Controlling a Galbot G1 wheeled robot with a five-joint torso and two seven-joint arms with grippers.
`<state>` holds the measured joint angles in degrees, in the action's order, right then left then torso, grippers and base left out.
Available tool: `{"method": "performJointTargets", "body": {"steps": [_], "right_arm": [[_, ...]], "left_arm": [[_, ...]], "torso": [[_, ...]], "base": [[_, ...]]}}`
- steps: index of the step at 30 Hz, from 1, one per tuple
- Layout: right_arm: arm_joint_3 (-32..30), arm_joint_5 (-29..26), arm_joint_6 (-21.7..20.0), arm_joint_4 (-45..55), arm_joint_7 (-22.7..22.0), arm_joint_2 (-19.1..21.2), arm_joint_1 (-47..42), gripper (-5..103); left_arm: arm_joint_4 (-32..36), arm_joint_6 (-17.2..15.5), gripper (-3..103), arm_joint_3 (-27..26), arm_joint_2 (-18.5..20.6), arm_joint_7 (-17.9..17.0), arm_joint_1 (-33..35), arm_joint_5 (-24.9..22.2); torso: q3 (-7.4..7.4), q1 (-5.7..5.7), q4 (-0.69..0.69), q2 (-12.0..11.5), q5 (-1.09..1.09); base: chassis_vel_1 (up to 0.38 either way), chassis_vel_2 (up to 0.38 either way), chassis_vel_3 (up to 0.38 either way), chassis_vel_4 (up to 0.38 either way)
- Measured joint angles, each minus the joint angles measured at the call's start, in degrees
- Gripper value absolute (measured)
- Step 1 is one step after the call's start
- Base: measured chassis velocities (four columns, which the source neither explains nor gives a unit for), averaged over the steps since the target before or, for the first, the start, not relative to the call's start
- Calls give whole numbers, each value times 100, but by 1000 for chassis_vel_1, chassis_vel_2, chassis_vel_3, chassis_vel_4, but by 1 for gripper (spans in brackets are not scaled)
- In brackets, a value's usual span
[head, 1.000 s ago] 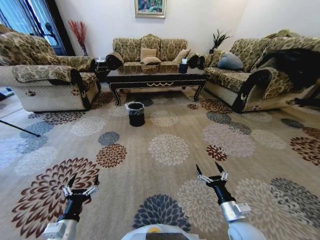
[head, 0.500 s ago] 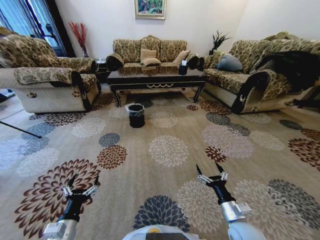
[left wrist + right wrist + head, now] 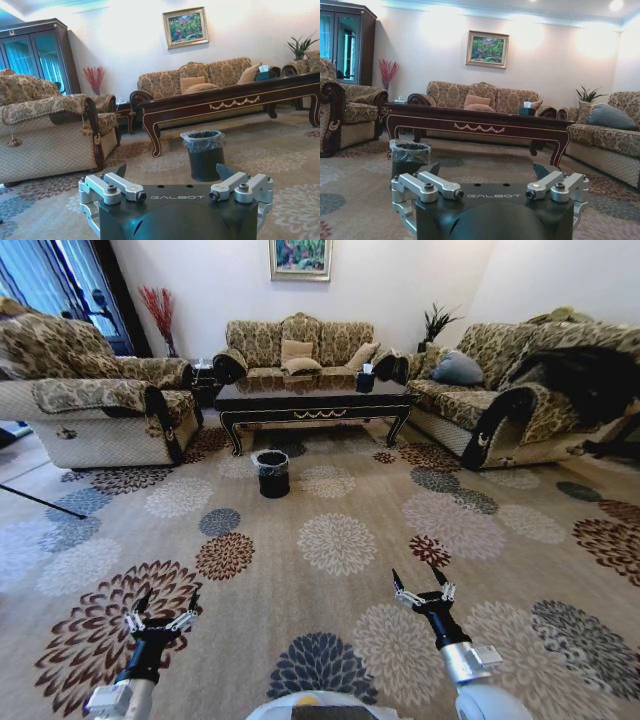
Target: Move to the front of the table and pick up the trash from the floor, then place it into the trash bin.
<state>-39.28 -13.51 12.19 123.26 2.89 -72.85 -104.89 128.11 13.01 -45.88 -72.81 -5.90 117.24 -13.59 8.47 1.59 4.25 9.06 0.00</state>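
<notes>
The dark glossy table (image 3: 315, 400) stands at the far side of the room between the sofas. The small black trash bin (image 3: 272, 472) with its clear liner stands on the floor (image 3: 480, 570) in front of the table's left end. I cannot make out any trash on the patterned carpet. My left gripper (image 3: 160, 607) and right gripper (image 3: 421, 582) hover well above the near carpet, both open and empty, far from the bin. The left wrist view shows the left gripper (image 3: 171, 172), bin (image 3: 204, 155) and table (image 3: 225, 100). The right wrist view shows the right gripper (image 3: 487, 169), bin (image 3: 409, 156) and table (image 3: 475, 120).
A patterned armchair (image 3: 90, 410) sits at the left and a sofa (image 3: 520, 390) at the right. A third sofa (image 3: 300, 345) stands behind the table. Open carpet stretches between me and the bin. A thin dark rod (image 3: 40, 498) lies on the floor at the far left.
The whole head view has shifted slightly, so the camera has moved. Both arms hold the same pose, and the bin and table stand where they were.
</notes>
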Motion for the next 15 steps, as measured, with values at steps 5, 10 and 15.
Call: {"method": "performJointTargets", "body": {"steps": [5,10,15], "right_arm": [[0,0,0,0,0,0,0,100],[0,0,0,0,0,0,0,100],[0,0,0,0,0,0,0,100]], "left_arm": [[0,0,100,0,0,0,0,0],[0,0,100,0,0,0,0,0],[0,0,100,0,0,0,0,0]], "torso": [[77,29,0,106,0],[175,55,0,230,0],[265,82,0,344,0]], "base": [[0,0,0,0],[0,0,0,0],[0,0,0,0]]}}
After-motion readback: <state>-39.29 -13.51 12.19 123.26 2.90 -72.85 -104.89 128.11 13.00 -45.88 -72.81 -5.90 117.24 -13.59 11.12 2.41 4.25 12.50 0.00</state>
